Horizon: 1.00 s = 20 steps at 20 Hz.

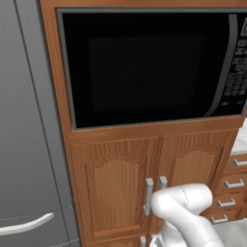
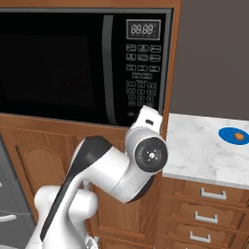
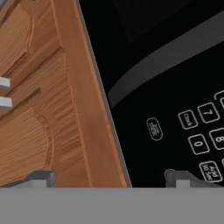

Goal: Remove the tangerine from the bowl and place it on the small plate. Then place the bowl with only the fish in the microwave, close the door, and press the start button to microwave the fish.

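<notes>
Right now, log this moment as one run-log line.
microwave: door shut | tangerine: on small plate | gripper: open, at keypad lower corner | phase: start button pending

In the right base view the microwave [image 2: 82, 63] fills the upper left, its door [image 2: 48, 61] left of the keypad panel [image 2: 142, 68]. Cabinet doors [image 1: 144, 188] sit below it. At right, the tangerine [image 2: 239, 136] lies on the small plate [image 2: 228, 133] on the counter [image 2: 199, 151], above drawers [image 2: 206, 209].

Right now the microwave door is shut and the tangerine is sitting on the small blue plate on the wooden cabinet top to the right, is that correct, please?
Nearly. The door is shut and the tangerine does sit on the small plate, but the plate rests on a white marble counter, not a wooden top, as the right base view shows.
</notes>
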### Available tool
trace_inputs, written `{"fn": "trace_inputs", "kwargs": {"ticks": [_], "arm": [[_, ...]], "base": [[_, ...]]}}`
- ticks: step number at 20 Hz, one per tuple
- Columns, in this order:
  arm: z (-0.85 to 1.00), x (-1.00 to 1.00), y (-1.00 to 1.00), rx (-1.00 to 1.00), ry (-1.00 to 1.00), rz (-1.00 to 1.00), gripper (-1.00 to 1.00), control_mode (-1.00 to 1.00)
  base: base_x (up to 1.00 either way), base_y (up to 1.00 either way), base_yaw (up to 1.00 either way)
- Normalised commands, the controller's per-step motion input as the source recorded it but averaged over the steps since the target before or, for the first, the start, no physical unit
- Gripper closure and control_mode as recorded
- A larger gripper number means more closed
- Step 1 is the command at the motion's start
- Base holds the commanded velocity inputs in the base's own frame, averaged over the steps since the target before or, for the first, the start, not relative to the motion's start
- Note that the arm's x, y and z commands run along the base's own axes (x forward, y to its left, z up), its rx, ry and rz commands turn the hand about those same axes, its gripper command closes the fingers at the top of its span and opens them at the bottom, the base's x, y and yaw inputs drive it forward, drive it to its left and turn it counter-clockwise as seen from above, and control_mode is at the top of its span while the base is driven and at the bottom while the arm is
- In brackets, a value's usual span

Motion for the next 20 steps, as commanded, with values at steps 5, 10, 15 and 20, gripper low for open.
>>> {"fn": "trace_inputs", "kwargs": {"ticks": [5, 10, 15, 20], "arm": [[-0.14, 0.48, -0.15, 0.02, 0.00, 0.03, -1.00, -1.00], [-0.19, 0.48, -0.05, 0.00, 0.00, 0.01, -1.00, -1.00], [-0.24, 0.44, -0.20, 0.00, 0.00, 0.01, -1.00, -1.00], [-0.12, 0.39, -0.30, 0.00, 0.00, 0.01, -1.00, -1.00]], "base": [[0.00, 0.00, 0.00], [0.00, 0.00, 0.00], [0.00, 0.00, 0.00], [0.00, 0.00, 0.00]]}}
